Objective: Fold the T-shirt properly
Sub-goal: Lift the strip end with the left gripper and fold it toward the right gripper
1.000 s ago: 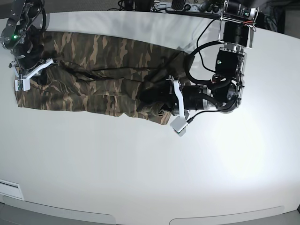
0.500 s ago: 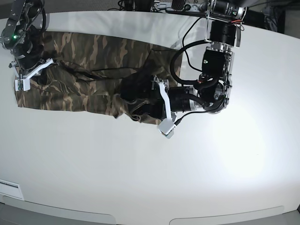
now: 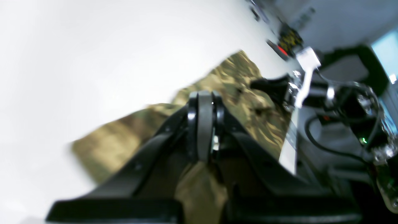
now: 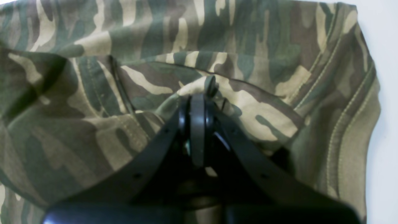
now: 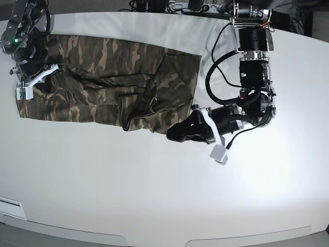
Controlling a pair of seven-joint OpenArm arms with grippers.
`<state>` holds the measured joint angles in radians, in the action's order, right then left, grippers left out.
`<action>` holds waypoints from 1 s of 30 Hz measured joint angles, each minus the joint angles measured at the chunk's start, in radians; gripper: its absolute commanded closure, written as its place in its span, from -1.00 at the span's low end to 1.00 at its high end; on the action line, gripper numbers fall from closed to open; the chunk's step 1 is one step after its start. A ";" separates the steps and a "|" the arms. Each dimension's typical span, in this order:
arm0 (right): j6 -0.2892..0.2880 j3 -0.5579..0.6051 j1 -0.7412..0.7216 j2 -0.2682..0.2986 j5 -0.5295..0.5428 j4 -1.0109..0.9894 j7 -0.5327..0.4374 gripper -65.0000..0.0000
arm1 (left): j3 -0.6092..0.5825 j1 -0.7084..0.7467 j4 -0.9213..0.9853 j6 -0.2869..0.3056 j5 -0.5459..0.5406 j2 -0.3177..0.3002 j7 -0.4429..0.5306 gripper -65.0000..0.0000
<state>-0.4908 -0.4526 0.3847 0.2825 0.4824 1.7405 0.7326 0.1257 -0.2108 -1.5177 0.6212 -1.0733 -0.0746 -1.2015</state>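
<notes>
- The T-shirt (image 5: 108, 85) lies spread across the far left part of the table (image 5: 154, 190), its long side running left to right.
- The right gripper (image 5: 37, 81) sits on the shirt's left end.
- The left gripper (image 5: 177, 135) is at the shirt's near right corner, over the table.
- The near half of the table lies in front of the shirt.

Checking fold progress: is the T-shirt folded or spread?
Partly folded: the T-shirt lies as a rumpled, layered long band on the table.
</notes>
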 measured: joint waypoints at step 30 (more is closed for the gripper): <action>0.000 0.000 -0.002 0.000 0.000 0.000 0.000 1.00 | -0.442 0.035 0.000 0.068 -0.396 -0.055 -0.201 1.00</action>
<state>-0.4904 -0.4530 0.3824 0.2825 0.4824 1.7401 0.7326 -0.3161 -0.1753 -1.5181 0.6891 -1.4689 -0.1299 -1.4021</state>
